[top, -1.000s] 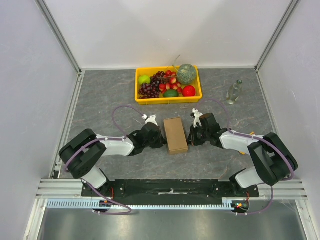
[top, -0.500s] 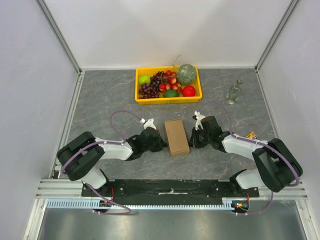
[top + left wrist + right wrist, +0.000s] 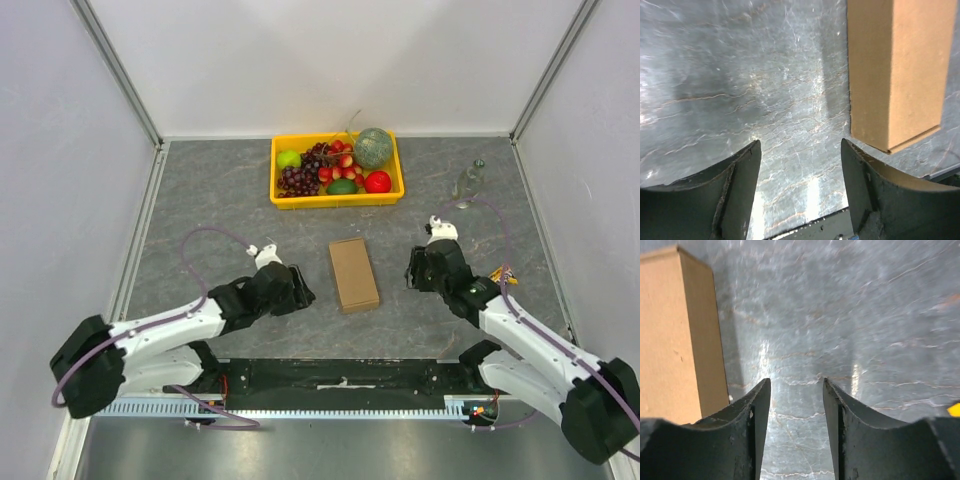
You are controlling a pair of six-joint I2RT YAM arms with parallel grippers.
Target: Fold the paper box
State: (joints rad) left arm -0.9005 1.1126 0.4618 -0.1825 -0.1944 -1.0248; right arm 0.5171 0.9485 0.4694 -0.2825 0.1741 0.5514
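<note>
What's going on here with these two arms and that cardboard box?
The two arms have the job of folding a paper box. It lies closed on the table between them, looking fully folded. The left gripper and right gripper are both open, clear of it, holding nothing.

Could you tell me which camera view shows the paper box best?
The top external view: the whole closed paper box shows, with all edges visible. The left wrist view crops it to one side and part of the top; the right wrist view shows one cut-off end.
</note>
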